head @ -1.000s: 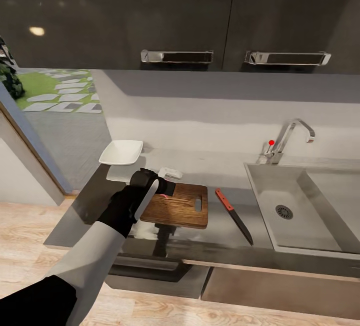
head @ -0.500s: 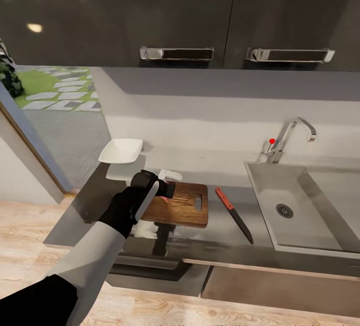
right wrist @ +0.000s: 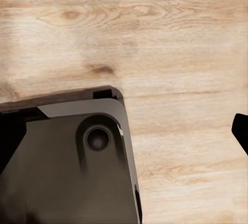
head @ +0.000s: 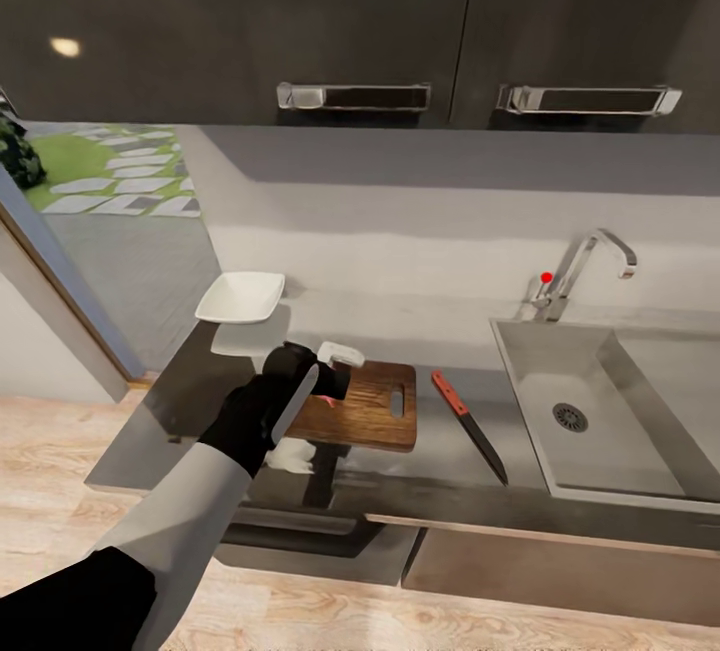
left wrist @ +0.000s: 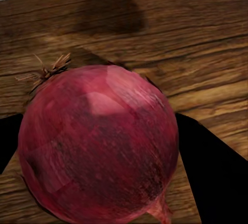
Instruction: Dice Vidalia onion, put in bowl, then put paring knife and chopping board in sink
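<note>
Vidalia onion (left wrist: 98, 146) sits right between the left tool's dark fingers (left wrist: 214, 172), clamped on both flanks, with the brown grain of the chopping board (left wrist: 170, 38) just beneath it; whether the bulb touches the wood, I can't tell. From the head camera the left tool (head: 335, 383) hangs over the board's left end, a sliver of pink showing at its tip, black wrist and white forearm reaching in from the lower left. The chopping board (head: 375, 406) lies flat on the grey bench (head: 180, 401), handle slot toward the right. Just beside it to the right lies the paring knife (head: 468, 425), red handle pointing back toward the wall, dark blade aimed at the front edge. The white bowl (head: 240, 297) rests at the back left corner of the bench, well apart from the board. The sink (head: 520, 371) is off to the right, drain hole in view, chrome tap (head: 585, 266) with its red knob behind. Right wrist camera looks at pale wood floor (right wrist: 170, 33) and a dark robot part (right wrist: 77, 162); two dark fingertips show wide apart at the frame's edges, so that tool is open
</note>
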Available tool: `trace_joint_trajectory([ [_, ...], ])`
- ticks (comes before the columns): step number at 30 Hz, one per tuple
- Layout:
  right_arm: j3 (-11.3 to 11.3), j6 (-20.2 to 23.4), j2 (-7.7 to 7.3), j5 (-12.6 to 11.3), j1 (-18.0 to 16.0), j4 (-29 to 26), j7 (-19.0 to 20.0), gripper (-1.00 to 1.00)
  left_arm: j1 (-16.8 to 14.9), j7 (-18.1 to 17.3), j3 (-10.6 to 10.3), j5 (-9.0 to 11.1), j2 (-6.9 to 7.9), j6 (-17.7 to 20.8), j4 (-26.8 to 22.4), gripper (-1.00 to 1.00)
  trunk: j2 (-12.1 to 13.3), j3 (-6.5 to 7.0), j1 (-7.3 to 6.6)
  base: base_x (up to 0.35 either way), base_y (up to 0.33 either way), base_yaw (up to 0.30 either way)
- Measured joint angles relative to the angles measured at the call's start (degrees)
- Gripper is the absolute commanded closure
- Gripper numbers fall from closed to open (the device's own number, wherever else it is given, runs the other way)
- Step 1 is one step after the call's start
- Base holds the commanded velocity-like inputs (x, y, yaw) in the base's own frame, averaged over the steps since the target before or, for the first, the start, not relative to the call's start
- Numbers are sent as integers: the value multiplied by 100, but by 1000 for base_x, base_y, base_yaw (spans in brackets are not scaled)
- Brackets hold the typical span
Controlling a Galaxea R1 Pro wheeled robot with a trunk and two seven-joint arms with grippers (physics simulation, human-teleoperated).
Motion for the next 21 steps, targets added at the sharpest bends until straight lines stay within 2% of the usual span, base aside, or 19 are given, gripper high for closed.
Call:
trace_joint_trajectory([
  [7, 2, 0, 0, 0, 0, 0, 0, -100, -3, 3, -77, -45, -1, 4, -34, 100, -4, -42, -2, 0, 0, 0],
  [21, 6, 0, 12, 0, 2, 0, 0, -100, -3, 3, -87, -55, -1, -4, -44, 100, -4, -48, -2, 0, 0, 0],
])
